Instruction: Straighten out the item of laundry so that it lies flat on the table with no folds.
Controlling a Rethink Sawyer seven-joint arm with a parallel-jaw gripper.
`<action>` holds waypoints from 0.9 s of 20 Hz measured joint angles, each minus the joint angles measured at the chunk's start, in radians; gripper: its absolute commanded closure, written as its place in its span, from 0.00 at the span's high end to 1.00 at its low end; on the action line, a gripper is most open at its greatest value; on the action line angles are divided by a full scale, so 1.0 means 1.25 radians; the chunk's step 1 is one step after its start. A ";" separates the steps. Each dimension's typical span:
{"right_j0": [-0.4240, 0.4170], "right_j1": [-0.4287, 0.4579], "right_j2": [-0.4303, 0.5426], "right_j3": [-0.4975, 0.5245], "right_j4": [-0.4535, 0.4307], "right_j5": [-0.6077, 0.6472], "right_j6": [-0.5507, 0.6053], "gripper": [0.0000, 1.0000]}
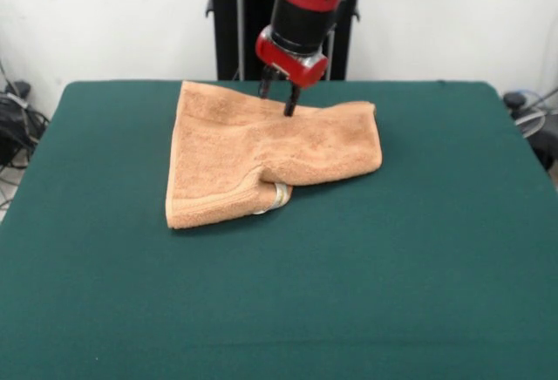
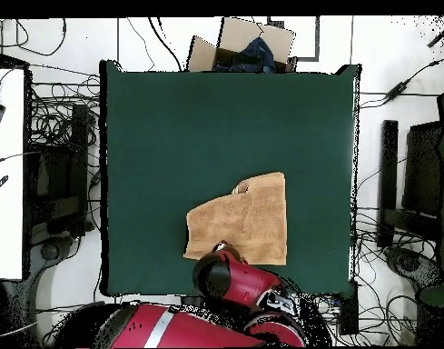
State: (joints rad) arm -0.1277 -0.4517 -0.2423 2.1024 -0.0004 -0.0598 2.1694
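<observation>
- One fold at least remains in the front view: the towel (image 1: 261, 158) lies on the green counter (image 1: 279, 310) toward the 12 o'clock side, its outline an uneven L instead of a rectangle, with a doubled-over flap along the 6 o'clock edge and a white tag (image 1: 277, 197) peeking from beneath it.
- The gripper (image 1: 281, 101) comes down at the towel's 12 o'clock edge, two dark fingertips (image 1: 289, 101) set narrowly apart and touching or just above the cloth; whether they pinch any fabric cannot be told.
- Most of the cloth looks flat, with a shallow ridge running from the fold toward 3 o'clock.
- Seen from overhead, the towel (image 2: 248, 223) sits at the counter's (image 2: 171, 118) 5 o'clock area, near the 6 o'clock edge; its shape is notched, taller on the 3 o'clock side, with a small loop at the 12 o'clock edge.
- The arm (image 2: 230, 277) covers the towel's 6 o'clock border, hiding the jaws here.
- Judged from both views, the task is partway: the flap must still be drawn out and the ridge smoothed.
</observation>
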 measured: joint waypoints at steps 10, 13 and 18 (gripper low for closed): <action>-0.007 0.002 0.002 -0.024 -0.015 -0.001 0.000 1.00; -0.007 0.010 0.003 -0.024 -0.015 -0.014 0.000 1.00; -0.007 0.039 0.005 -0.028 -0.020 -0.069 0.000 1.00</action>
State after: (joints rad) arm -0.1361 -0.4026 -0.2365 2.0676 -0.0258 -0.1461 2.1692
